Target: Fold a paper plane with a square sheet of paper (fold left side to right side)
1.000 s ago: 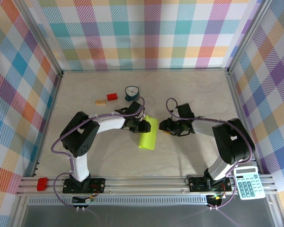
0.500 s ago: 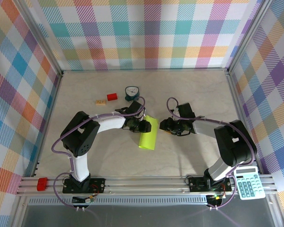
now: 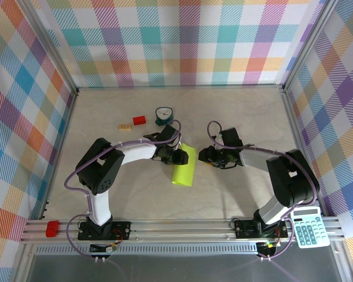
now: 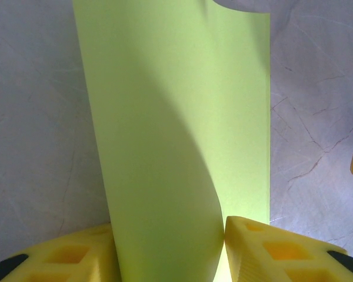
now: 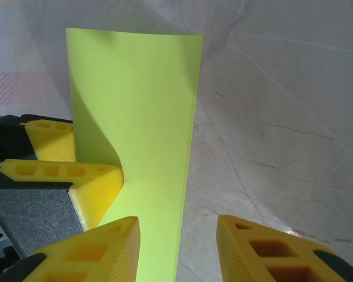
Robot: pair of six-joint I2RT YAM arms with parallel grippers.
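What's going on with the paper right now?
The left gripper has the square sheet of paper between its fingers. The sheet's left side is bowed over toward the right in a soft curve and is not yet pressed flat. The right gripper is open at the sheet's right edge, with its fingers not yet on the paper.

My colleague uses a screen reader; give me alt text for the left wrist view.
The square sheet of paper, lime yellow-green, curled over, extends from between the yellow fingers of the left gripper above a pale marbled table.
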